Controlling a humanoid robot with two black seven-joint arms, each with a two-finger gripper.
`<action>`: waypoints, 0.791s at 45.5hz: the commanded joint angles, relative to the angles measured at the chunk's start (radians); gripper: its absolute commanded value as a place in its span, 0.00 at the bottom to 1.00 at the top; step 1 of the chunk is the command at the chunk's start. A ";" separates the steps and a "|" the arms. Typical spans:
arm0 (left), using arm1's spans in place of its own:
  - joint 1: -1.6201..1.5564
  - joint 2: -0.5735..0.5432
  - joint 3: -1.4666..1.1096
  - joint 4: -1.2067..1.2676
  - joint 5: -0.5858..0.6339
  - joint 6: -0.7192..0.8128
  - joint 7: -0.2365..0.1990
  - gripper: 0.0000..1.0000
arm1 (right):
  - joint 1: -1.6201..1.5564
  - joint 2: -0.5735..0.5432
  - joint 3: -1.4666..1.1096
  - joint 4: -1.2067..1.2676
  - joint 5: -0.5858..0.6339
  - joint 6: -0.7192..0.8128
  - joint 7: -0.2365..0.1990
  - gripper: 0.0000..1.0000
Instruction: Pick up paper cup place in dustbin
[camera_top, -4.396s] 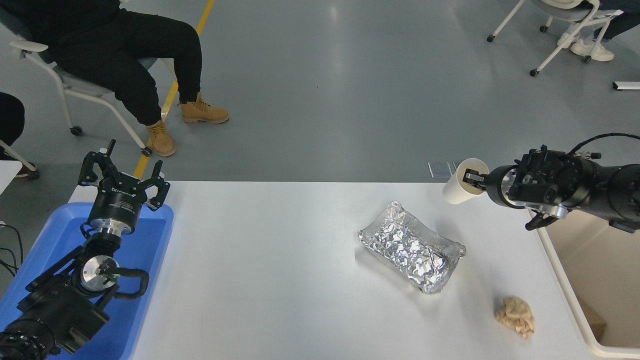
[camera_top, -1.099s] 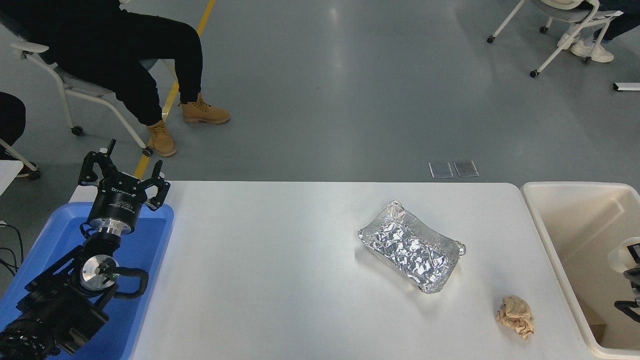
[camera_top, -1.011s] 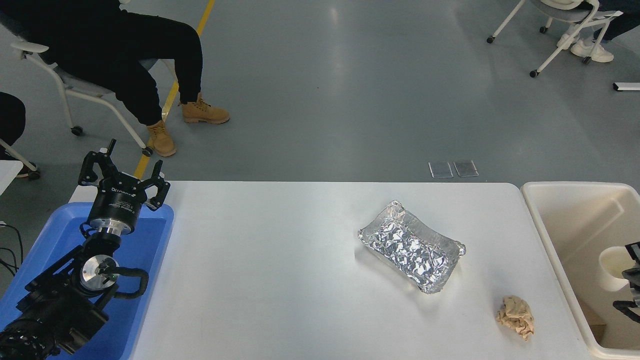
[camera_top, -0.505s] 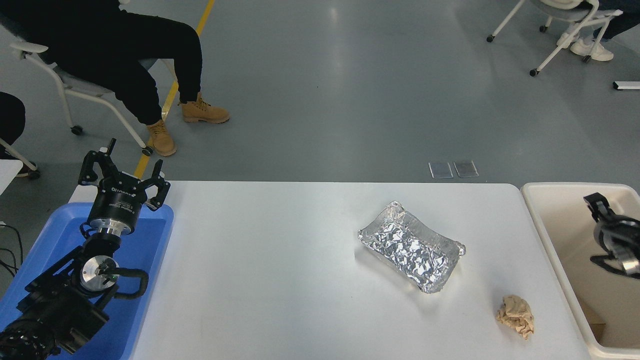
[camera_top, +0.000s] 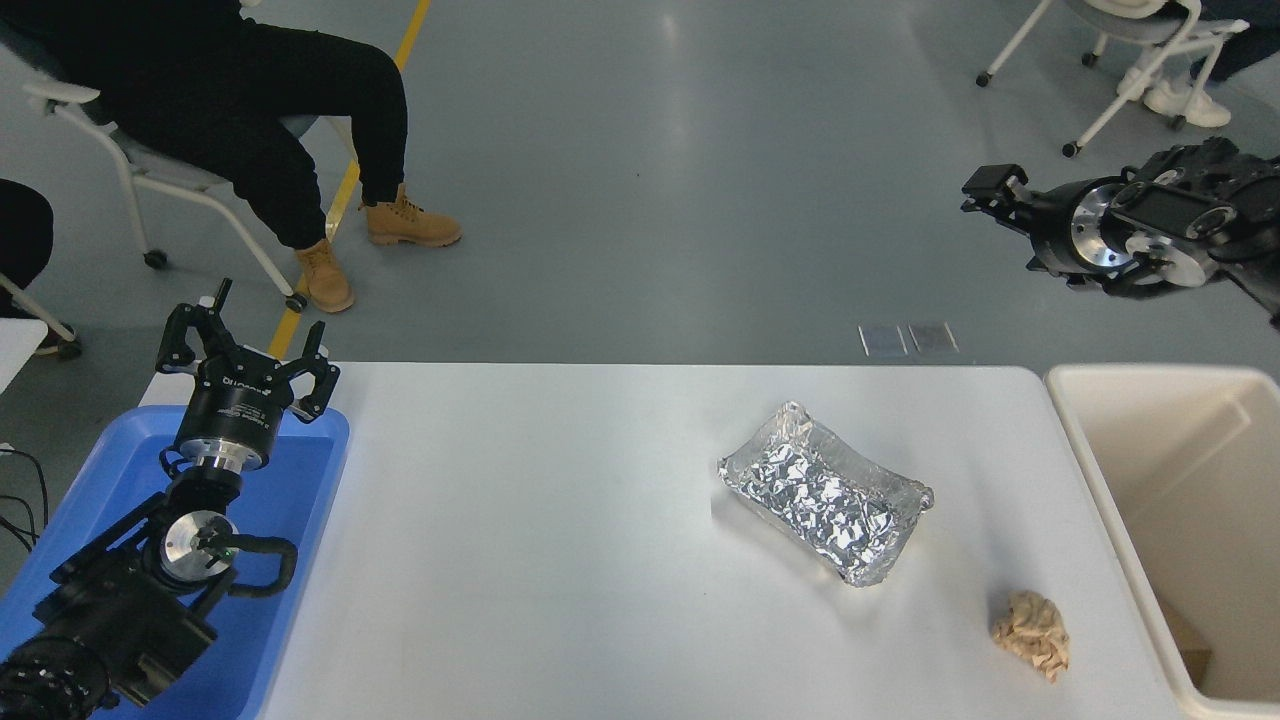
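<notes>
Both my grippers are empty. My right gripper (camera_top: 985, 190) is raised high beyond the table's far right corner, above the dustbin (camera_top: 1085, 450); I cannot tell how far its fingers are parted. My left gripper (camera_top: 245, 345) rests spread wide over the blue tray (camera_top: 300, 500). The paper cup is not visible.

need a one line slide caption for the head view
Right gripper raised empty beyond the dustbin; foil tray and crumpled paper ball remain on the white table.
</notes>
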 joint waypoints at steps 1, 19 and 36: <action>0.000 0.000 0.000 0.000 0.000 0.000 0.000 0.99 | 0.206 0.024 -0.028 0.253 -0.107 0.099 -0.002 1.00; 0.000 0.000 0.000 0.000 0.000 0.000 0.000 0.99 | 0.488 -0.134 -0.160 0.767 -0.181 0.119 -0.003 1.00; 0.000 0.000 0.000 0.000 0.000 0.000 0.000 0.99 | 0.673 -0.172 -0.258 0.942 -0.214 0.249 -0.003 1.00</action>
